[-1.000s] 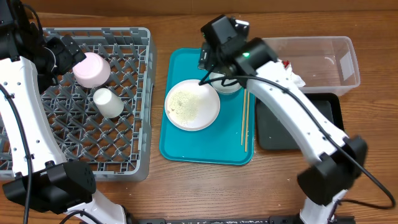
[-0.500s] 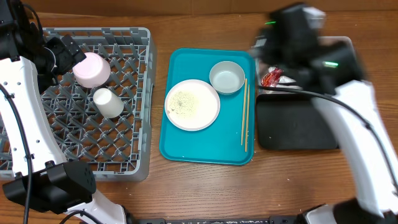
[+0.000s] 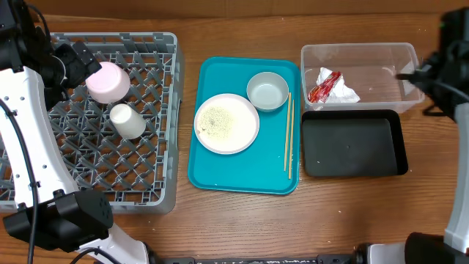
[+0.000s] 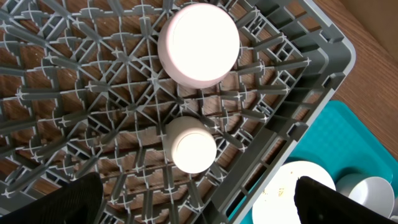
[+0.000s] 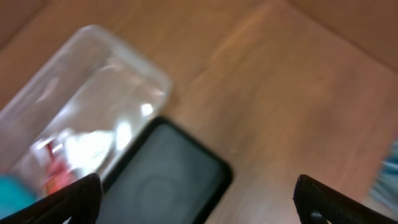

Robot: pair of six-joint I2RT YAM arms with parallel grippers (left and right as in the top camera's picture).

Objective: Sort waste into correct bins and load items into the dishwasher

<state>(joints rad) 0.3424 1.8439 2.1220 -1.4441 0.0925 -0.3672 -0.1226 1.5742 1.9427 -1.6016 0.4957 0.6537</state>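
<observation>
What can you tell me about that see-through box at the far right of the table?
The clear tub is rectangular, transparent plastic with rounded corners, standing upright on the wooden table. At its left end in the overhead view lie a red wrapper and a white tissue. A black tray lies close along its near side.

Count on inspection: one grey dish rack (image 3: 173,110); one pink bowl (image 3: 108,81); one pale bowl (image 3: 267,91); one cup (image 3: 127,121); one plate (image 3: 226,123); one teal tray (image 3: 242,176); two chopsticks (image 3: 289,143); one clear tub (image 3: 381,55); one black tray (image 3: 353,143); one red wrapper (image 3: 322,86); one white tissue (image 3: 344,93).
</observation>
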